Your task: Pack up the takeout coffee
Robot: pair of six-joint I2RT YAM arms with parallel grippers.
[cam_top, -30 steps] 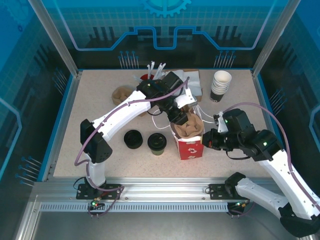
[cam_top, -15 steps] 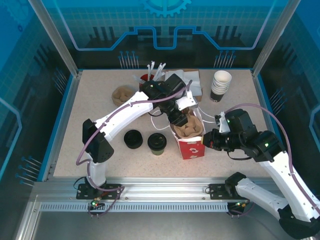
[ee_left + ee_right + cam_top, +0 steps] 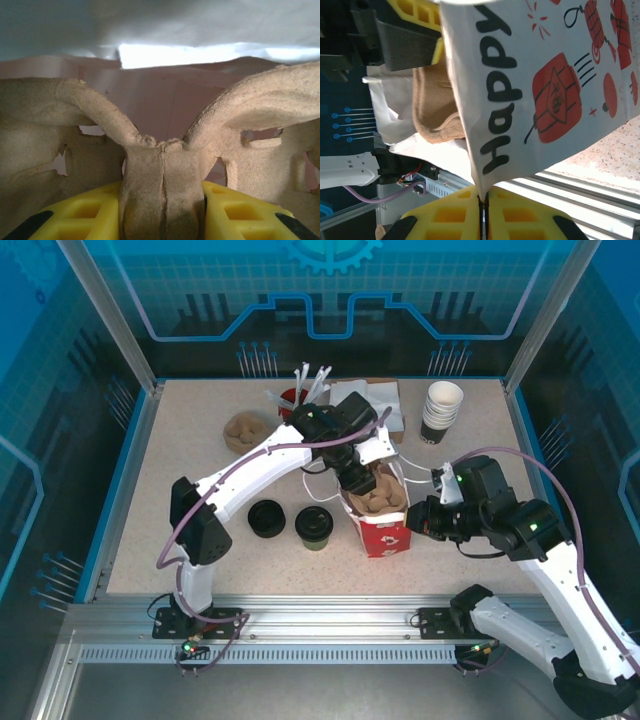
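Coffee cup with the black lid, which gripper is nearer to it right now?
Left. The left gripper holds the cup carrier in the bag, just behind and right of the coffee cup; the right gripper pinches the bag's opposite side.

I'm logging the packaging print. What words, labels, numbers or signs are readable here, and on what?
"Happy": black lettering on the white side of the paper bag.
White marks on the bag's red front, seen from above: too small to read.
No other text readable.
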